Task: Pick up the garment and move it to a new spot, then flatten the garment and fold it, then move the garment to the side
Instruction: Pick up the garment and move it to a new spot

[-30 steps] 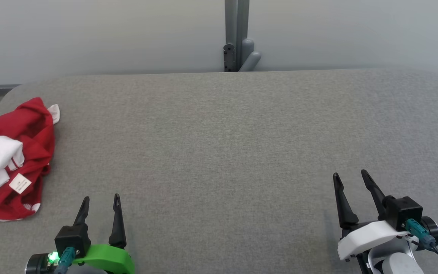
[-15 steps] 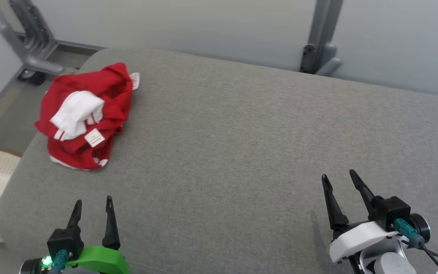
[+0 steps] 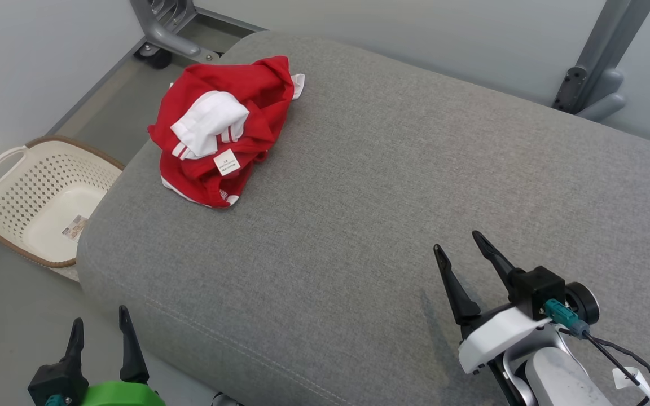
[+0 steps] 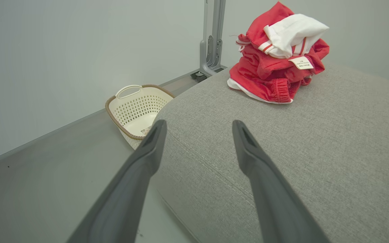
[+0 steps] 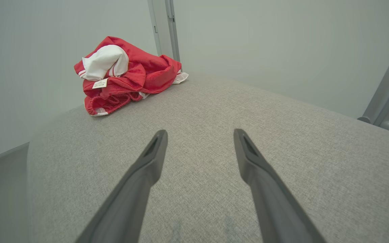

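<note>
A crumpled red and white garment (image 3: 220,127) with a small white label lies bunched near the far left corner of the grey padded table (image 3: 392,186). In the left wrist view the garment (image 4: 277,57) sits ahead and to the right; in the right wrist view the garment (image 5: 127,72) lies far ahead to the left. My left gripper (image 3: 101,322) hangs open off the table's near left corner, over the floor, with nothing between its fingers. Over the table's near right part my right gripper (image 3: 459,241) stands open and empty, well apart from the garment.
A cream perforated basket (image 3: 37,197) with a brown rim stands on the floor left of the table, also the basket (image 4: 137,108) in the left wrist view. Grey metal frame posts (image 3: 598,67) rise behind the table. Bare table stretches between garment and right gripper.
The head camera has turned left, so the garment and the basket have come into fuller view. Both grippers stay open and hold nothing.
</note>
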Robot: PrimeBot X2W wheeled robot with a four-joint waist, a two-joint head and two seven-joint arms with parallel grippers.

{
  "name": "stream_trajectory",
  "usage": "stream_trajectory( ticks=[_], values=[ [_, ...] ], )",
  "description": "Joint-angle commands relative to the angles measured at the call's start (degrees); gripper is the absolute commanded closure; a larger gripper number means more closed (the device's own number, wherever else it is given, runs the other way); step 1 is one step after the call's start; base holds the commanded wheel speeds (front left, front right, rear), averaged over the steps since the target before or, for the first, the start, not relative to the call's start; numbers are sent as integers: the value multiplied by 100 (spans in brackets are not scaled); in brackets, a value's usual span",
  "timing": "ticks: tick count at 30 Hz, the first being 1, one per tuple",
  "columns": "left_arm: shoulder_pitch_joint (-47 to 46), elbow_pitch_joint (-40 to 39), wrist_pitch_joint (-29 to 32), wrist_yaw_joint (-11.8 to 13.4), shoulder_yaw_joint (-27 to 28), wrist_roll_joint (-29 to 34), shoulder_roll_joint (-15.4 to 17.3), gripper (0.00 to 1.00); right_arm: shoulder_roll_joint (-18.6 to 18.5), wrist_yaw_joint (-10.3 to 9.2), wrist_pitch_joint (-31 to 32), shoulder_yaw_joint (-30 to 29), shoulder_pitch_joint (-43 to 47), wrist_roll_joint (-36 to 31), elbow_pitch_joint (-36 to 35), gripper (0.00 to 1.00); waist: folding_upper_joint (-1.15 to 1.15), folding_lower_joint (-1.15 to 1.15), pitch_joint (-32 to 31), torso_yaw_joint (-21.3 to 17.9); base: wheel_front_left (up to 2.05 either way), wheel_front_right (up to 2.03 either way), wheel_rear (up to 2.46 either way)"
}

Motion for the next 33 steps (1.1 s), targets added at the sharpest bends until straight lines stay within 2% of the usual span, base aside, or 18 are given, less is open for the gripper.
stream_trajectory(
  ticks=[1,4,9,15,20,25,28,29,33],
  values=[
    [72,-18,2,7,-11,-31,17,0,-59,-2,-19,5,-56,48,28,0,37,0,105,92,0,0,0],
    [4,16,2,-75,-46,-106,18,0,-75,-2,-19,-27,-58,85,39,0,37,0,131,85,0,0,0],
    [-314,356,3,-412,-185,-174,22,0,-118,-2,-19,-243,142,70,-57,0,37,0,195,50,0,0,0],
    [-1318,921,3,-763,-101,15,144,0,-247,-2,-19,-510,312,-45,-261,0,37,0,459,-104,0,0,0],
    [-2526,1464,2,-920,-60,96,509,0,-436,-3,-19,-526,181,-45,-398,0,37,0,883,-548,0,0,0],
    [-3732,2109,2,-995,-202,12,1035,0,-575,-2,-19,-459,51,-6,-426,0,37,0,1217,-981,0,0,0],
    [-4518,2681,69,-998,-477,-99,1401,0,-652,-3,-19,-407,-44,54,-421,0,37,0,1418,-1304,0,0,0],
    [-4518,2681,69,-998,-477,-99,1401,0,-652,-3,-19,-407,-44,54,-421,0,37,0,1418,-1304,0,0,0],
    [-5084,3208,486,-991,-879,-396,1763,0,-715,-3,-19,-340,-160,81,-403,0,37,0,1602,-1610,0,0,0]
  ],
)
